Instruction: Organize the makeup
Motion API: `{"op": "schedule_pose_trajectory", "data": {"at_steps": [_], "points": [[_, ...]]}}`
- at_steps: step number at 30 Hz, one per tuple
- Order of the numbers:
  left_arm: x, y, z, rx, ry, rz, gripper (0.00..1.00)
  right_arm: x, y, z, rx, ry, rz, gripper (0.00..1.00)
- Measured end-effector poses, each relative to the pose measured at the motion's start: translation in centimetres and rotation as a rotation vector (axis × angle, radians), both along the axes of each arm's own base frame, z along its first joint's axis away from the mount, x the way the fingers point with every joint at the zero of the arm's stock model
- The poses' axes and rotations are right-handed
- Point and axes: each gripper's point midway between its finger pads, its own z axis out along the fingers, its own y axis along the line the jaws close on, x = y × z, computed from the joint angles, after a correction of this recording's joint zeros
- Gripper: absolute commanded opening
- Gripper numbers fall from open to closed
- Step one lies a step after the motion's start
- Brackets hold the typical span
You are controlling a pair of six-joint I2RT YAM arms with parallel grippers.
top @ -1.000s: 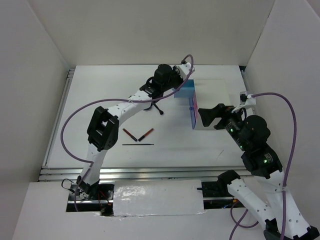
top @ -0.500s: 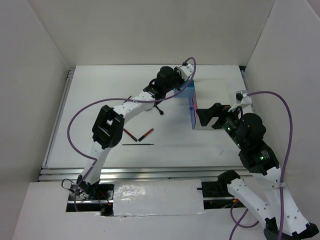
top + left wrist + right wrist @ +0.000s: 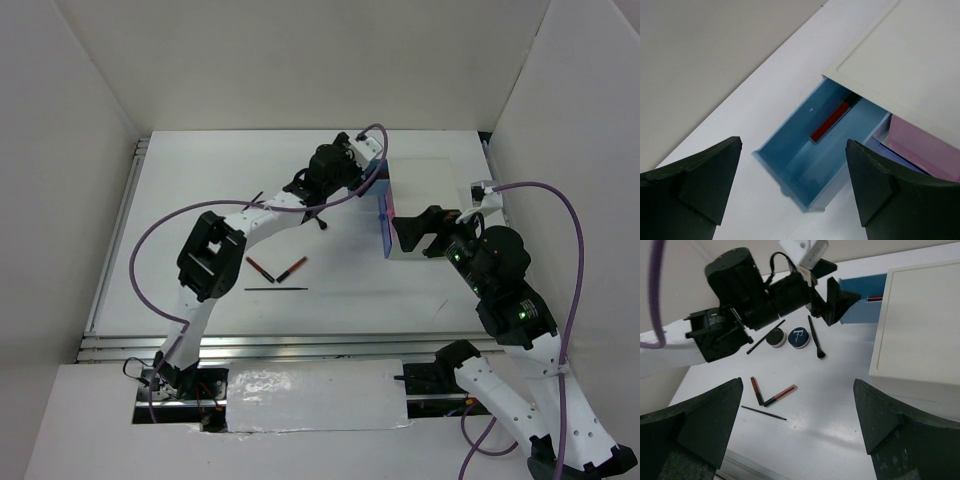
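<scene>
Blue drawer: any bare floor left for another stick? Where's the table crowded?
The open blue plastic drawer is bare in its front half, from the front wall back to the red-and-black stick lying by the white box. On the table, the black round compact, blue-topped compact and black brush sit bunched together near the drawer.

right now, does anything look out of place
Nothing damaged or spilled. The blue drawer stands open with one red stick inside, while two compacts, two sticks and thin pencils lie loose on the table.
</scene>
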Motion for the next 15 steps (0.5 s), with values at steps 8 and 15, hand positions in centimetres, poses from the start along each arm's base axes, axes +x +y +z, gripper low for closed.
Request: {"op": "schedule_pose_trajectory", "data": {"at_steps": [8, 15], "points": [[-2.7, 7.8, 10.9, -0.192, 0.057, 0.333, 0.99, 0.0, 0.0, 0.0, 0.000, 0.000, 0.000, 1.00], [-9.6, 18.8, 14.5, -0.461, 0.240, 0.712, 0.99, 0.1, 0.1, -0.2, -0.003, 0.008, 0.002, 1.00]]}}
